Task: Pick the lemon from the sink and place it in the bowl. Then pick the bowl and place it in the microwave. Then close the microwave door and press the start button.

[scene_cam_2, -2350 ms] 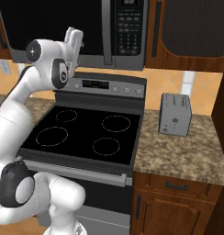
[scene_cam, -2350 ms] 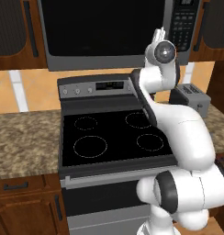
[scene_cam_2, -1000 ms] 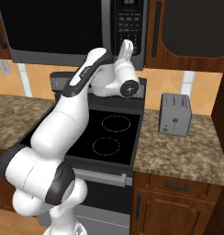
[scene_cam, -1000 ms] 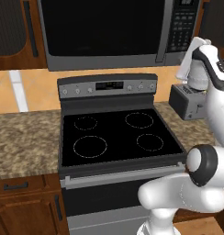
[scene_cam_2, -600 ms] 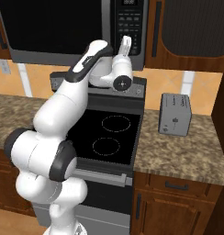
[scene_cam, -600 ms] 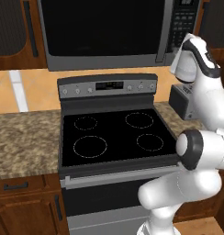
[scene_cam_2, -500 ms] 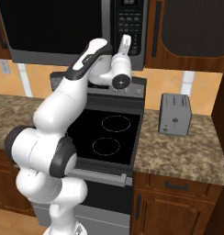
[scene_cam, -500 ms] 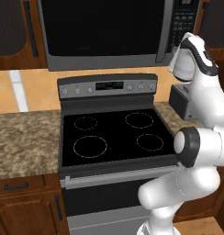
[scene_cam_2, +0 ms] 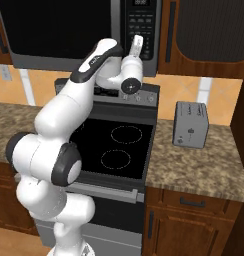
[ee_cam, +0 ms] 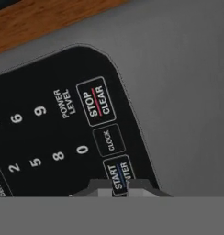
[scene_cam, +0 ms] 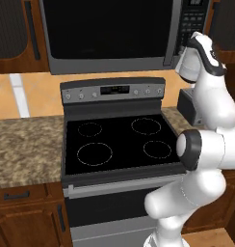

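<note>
Right base view, microwave door (scene_cam_2: 59, 25) shut, fingers (scene_cam_2: 137, 44) at keypad (scene_cam_2: 141, 22)

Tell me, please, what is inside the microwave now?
Nothing can be told: the microwave door is closed and its dark window hides the inside. The gripper is at the keypad.

The start button (ee_cam: 119, 176) — its lower end covered by the gripper, numerals (ee_cam: 15, 118) cropped.

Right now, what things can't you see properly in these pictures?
- Inside the microwave: the shut door's dark window hides any bowl or lemon, both base views.
- START button: its lower part is covered by the gripper in the hand view.
- Tool: too small against the keypad to tell if it touches, right base view.
</note>
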Motion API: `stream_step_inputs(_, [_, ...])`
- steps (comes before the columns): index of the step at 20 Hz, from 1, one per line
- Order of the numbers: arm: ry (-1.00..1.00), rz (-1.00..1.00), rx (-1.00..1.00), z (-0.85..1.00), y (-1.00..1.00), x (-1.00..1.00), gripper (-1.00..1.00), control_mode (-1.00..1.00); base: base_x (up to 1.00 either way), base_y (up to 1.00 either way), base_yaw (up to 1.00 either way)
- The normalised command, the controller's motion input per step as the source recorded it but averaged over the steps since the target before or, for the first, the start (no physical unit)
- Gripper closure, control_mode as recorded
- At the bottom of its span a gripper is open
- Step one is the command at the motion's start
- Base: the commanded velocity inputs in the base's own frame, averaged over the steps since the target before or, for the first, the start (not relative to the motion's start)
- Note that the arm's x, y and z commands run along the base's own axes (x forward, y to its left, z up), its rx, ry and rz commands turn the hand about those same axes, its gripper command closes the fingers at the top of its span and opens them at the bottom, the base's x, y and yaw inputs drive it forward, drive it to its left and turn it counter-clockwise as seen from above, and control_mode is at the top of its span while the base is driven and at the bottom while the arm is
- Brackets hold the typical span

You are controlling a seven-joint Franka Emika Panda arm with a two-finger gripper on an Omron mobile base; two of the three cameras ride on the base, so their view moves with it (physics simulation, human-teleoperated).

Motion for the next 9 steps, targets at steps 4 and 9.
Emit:
stream_step_inputs(4, [0.00, 0.00, 0.00, -0.11, -0.01, 0.19, 1.00, -1.00, 0.00, 0.00, 0.00])
stream_step_inputs(9, [0.00, 0.01, 0.00, -0.04, -0.05, 0.02, 1.00, -1.00, 0.00, 0.00, 0.00])
